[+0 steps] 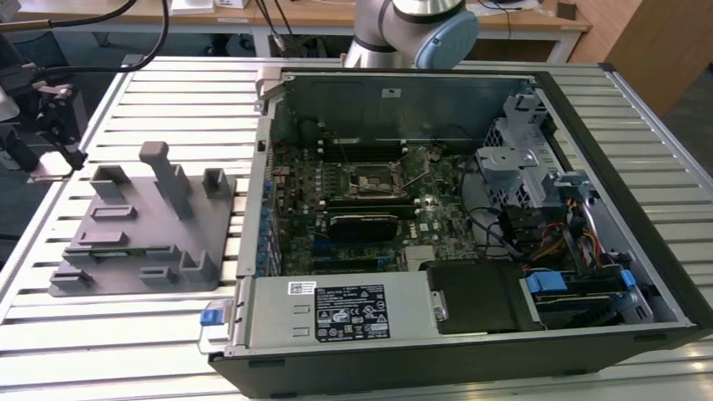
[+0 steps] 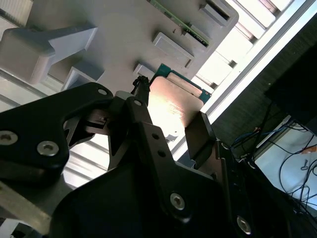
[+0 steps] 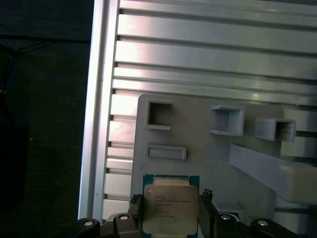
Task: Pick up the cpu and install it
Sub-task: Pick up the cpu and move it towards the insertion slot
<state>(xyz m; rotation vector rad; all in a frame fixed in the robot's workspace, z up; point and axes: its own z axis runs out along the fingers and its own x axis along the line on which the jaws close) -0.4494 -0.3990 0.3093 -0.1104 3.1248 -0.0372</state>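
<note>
The cpu [image 3: 170, 204] is a small square chip with a silvery top and a green rim. It sits between the two black fingers of my gripper [image 3: 170, 210], which is shut on it by two opposite edges. In the second wrist view the cpu [image 2: 177, 96] is seen on edge, clamped in the gripper [image 2: 171, 113], with the grey plastic fixture [image 2: 124, 29] behind it. In the exterior view my gripper [image 1: 53, 160] hangs at the left, just beyond the grey fixture [image 1: 145, 230]. The dark square socket [image 1: 373, 180] lies on the motherboard inside the open computer case [image 1: 579, 100].
The fixture has upright posts and pockets, and a green memory stick [image 1: 117, 251] lies in it. The ribbed metal table [image 1: 167, 92] ends close to the gripper, with dark floor beyond. The case's walls, drive cage [image 1: 518, 159] and cables surround the motherboard.
</note>
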